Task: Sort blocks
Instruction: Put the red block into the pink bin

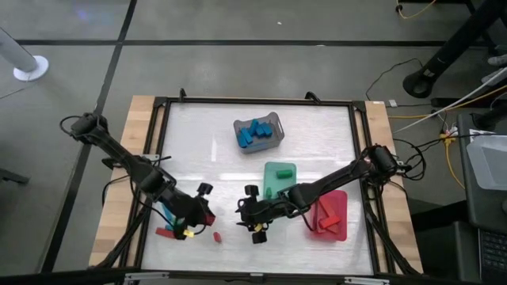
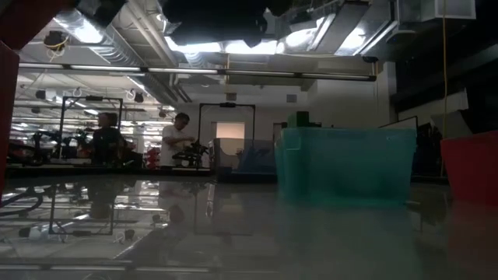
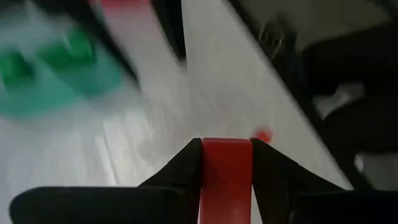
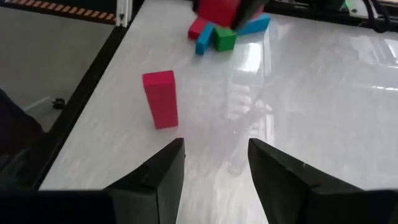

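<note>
My left gripper (image 1: 203,212) is near the table's front left, shut on a red block (image 3: 225,180). Just beside it lies a small cluster of red, blue and green blocks (image 4: 214,34), which also shows in the high view (image 1: 168,226). A single red block (image 4: 160,98) stands on the table in front of my right gripper (image 4: 214,146). It also shows in the high view (image 1: 216,236). My right gripper (image 1: 242,207) is open and empty, a little short of that block. My left gripper pinches the red block by two opposite sides (image 3: 225,163) between its two fingers (image 3: 186,168). The block fills the gap between the fingertips. In the right wrist view the block (image 4: 217,9) shows above the cluster of blocks, clear of the table.
A grey basket (image 1: 259,133) with blue blocks stands at the far middle. A green tray (image 1: 279,178) with green blocks lies mid-table. A red tray (image 1: 330,215) with red blocks lies at the front right. In the low view the green tray (image 2: 346,163) and red tray (image 2: 471,167) stand ahead.
</note>
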### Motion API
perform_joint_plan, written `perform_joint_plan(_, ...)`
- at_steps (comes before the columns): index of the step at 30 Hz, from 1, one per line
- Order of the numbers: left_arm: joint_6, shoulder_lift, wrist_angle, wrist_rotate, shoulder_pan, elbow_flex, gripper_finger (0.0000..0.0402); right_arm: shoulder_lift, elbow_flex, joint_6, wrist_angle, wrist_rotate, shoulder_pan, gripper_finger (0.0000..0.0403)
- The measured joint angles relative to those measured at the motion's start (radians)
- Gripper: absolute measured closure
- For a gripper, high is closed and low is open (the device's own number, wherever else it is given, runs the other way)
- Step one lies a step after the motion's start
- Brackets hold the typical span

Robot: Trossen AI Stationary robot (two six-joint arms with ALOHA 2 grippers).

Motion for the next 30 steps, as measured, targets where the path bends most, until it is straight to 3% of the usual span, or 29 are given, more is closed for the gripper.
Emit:
perform_joint_plan(5, 0.086, -0.019, 0.102, 0.009, 0.013, 0.038, 0.0306, 0.018, 0.0, -0.043, 0.087, 0.024, 0.0, 0.0226)
perform_joint_plan(15, 0.218, -0.027, 0.387, 0.118, 0.017, 0.037, 0.0305, 0.028, 0.0, -0.324, 0.418, 0.042, 0.0, 0.0226)
perform_joint_plan(24, 0.319, -0.027, 0.52, 0.154, 0.015, 0.037, 0.0305, 0.028, 0.0, -0.43, 0.594, -0.133, 0.0, 0.0226)
perform_joint_plan(30, 0.404, -0.027, 0.541, 0.162, 0.016, 0.037, 0.0305, 0.028, 0.0, -0.433, 0.635, -0.156, 0.0, 0.0226)
